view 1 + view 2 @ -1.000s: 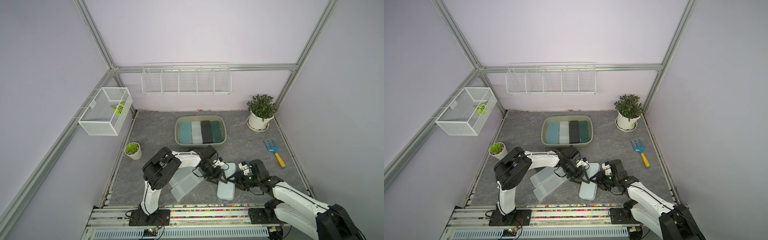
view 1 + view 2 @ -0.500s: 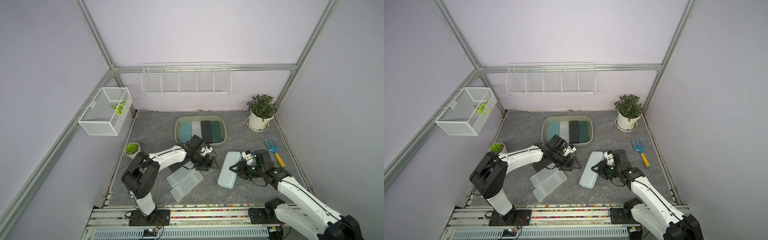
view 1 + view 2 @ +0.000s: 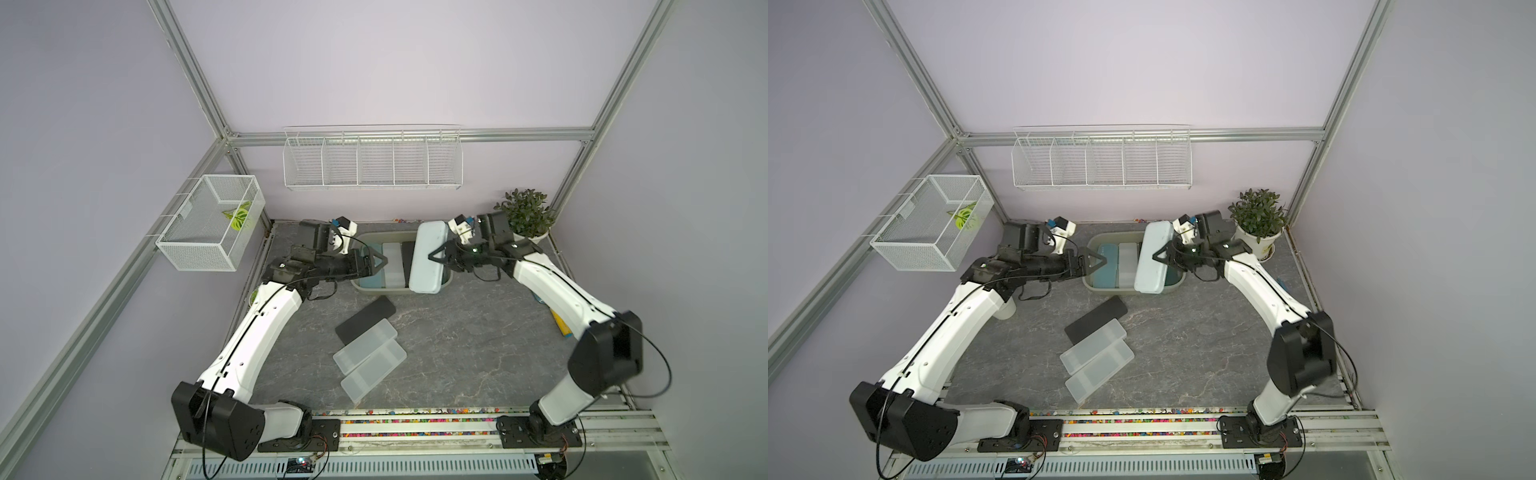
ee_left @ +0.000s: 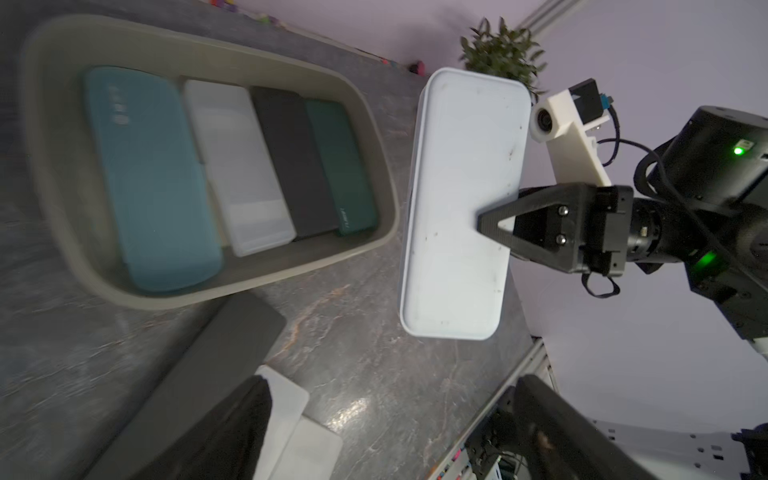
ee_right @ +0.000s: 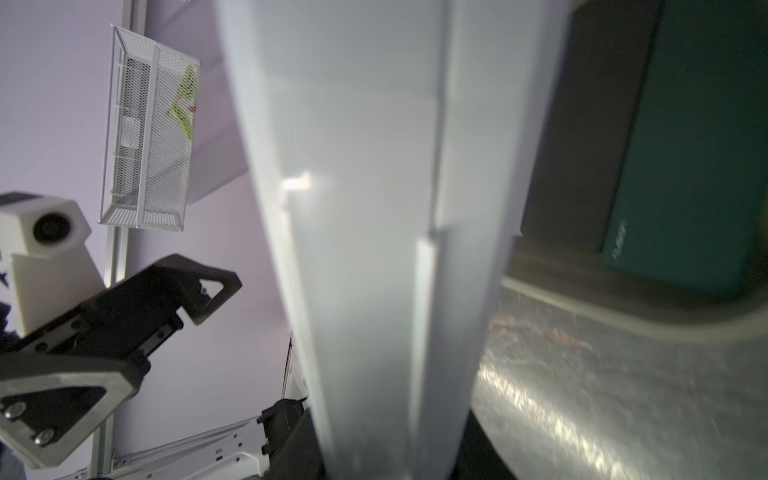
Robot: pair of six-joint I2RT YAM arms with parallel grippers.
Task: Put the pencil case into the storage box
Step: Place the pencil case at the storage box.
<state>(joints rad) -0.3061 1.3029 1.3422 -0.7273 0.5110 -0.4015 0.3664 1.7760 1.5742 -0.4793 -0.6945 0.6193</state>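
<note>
Now the right gripper [image 3: 435,257] clamps the pale pencil case [image 3: 427,268] over the storage box [image 4: 216,52], which holds a teal case [image 4: 149,178], white case [image 4: 237,166], black case [image 4: 291,158] and green case [image 4: 340,162]; left gripper [image 3: 374,262] hangs open, empty.

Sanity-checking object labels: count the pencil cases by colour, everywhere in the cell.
Translucent white cases: 3
Black cases: 2
Teal case: 1
Dark green case: 1
Pale blue case, in the right gripper: 1
Total: 8
</note>
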